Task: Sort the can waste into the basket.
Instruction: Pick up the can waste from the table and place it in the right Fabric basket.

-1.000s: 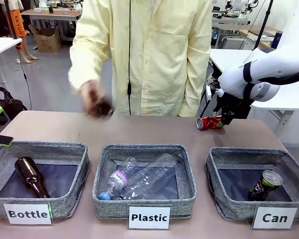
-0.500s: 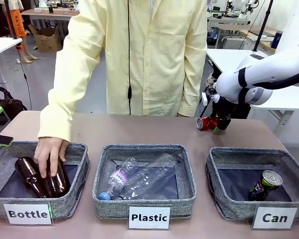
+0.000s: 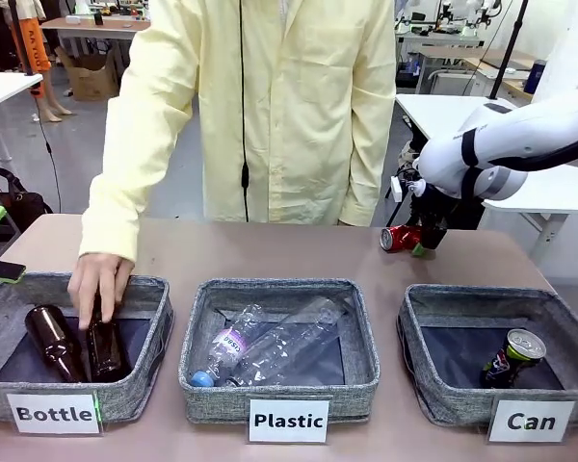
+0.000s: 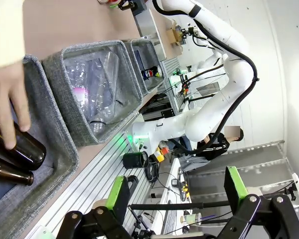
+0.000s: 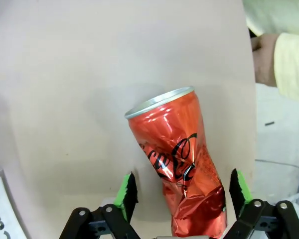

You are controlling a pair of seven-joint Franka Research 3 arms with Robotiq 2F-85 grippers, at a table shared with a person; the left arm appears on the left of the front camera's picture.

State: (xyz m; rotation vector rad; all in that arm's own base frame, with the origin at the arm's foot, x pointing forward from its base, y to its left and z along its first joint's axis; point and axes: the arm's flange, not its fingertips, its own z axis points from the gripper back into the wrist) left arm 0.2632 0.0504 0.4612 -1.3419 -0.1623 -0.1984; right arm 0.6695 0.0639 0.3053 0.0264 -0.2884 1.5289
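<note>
Right gripper (image 5: 182, 196), fingers apart, straddles the dented red Coca-Cola can (image 5: 181, 164) right of centre; white labels read "Bottle", "Plastic", "Can" (image 3: 530, 421) along the bottom.

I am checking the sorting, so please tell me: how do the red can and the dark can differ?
The red can lies on the table, between the right gripper's open fingers; the dark can leans inside the "Can" basket. The red can is crumpled; the dark can looks undented. Both are small drink cans.
</note>
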